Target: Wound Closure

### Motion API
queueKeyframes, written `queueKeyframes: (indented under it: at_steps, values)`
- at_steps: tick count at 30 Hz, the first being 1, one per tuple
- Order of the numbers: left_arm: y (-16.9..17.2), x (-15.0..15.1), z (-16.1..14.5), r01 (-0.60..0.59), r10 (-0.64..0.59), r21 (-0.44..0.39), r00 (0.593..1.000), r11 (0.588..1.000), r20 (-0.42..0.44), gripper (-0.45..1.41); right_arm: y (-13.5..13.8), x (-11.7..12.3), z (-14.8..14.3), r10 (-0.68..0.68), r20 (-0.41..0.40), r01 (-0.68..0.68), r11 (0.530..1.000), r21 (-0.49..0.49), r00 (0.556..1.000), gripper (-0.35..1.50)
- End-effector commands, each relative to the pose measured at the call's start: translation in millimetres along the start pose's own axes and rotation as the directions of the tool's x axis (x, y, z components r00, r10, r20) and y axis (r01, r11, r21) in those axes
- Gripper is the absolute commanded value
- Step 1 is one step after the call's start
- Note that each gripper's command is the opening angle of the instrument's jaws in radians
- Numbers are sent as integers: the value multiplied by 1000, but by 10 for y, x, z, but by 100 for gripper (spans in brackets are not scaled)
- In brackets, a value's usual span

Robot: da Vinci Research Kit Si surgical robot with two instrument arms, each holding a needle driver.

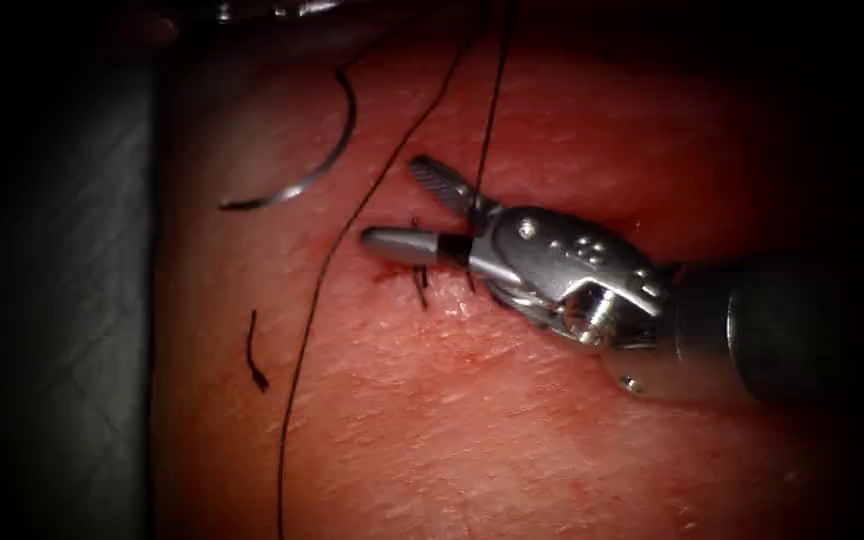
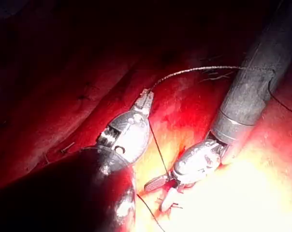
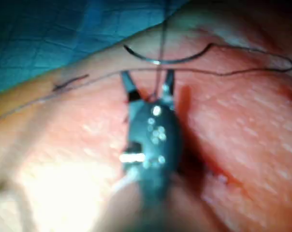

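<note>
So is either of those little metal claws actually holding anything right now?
The right tool holds nothing: its jaws stand open around a taut thread. The left tool grips a thread strand at its jaw tips. The needle lies free on the tissue.

One curved needle (image 1: 302,165) lying on the tissue (image 1: 512,430), one long thread (image 1: 317,290) trailing, one cut end of thread (image 1: 254,355) lying loose, two tools showing: right tool (image 1: 414,210), left tool (image 2: 145,100)

Endoscope overhead, wrist views close; shared: tissue (image 1: 472,420).
</note>
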Motion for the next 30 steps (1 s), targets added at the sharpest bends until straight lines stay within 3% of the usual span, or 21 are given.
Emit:
queueKeyframes:
  at_steps: [1, 27, 29, 30]
  values:
    - [0, -2, 6, -1, 1, 0, 1000, 1000, -2, -45, -7, -8, 9, 1, -1, -1, 1000, 2, 1000, 121]
    - [7, 1, 5, -11, 11, -8, 1000, 1000, -6, -45, -3, 8, 2, 16, -60, -16, 1000, -5, 998, 73]
    - [8, 1, 5, -12, 12, -8, 1000, 1000, -7, -45, -4, 10, 1, 17, -66, -17, 1000, -4, 998, 46]
    - [9, 1, 5, -12, 12, -8, 1000, 1000, -7, -45, -5, 10, 0, 11, -69, -11, 1000, -4, 998, 2]
